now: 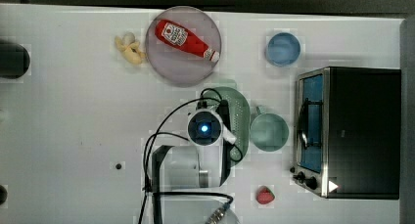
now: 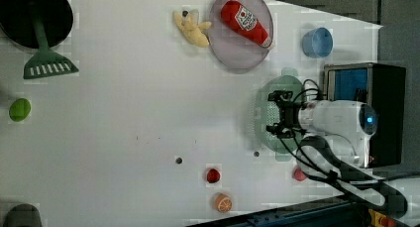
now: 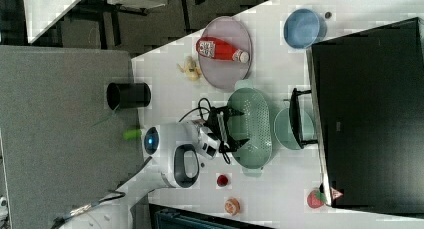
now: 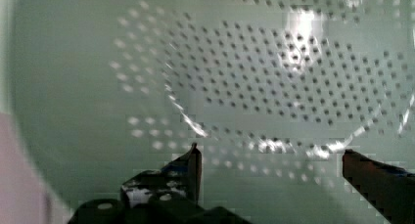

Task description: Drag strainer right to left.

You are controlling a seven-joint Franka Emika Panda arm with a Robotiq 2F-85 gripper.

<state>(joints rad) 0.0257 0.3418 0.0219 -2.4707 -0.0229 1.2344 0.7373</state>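
Strainer (image 3: pixel 252 126) sat on the bench (image 3: pixel 280 189) beside a mug (image 3: pixel 285 129); the released claw (image 4: pixel 269 158) hung inside it, probably to drag it.

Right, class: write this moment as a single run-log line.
stage: reaching | gripper: open, above strainer basin | strainer: beside mug, not yet dragged | plate: holds ketchup bottle

Lab tabletop (image 1: pixel 73 126); toy kitchenware

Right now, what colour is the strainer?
Pale mint green strainer, dotted with small holes; clearest in the right view.
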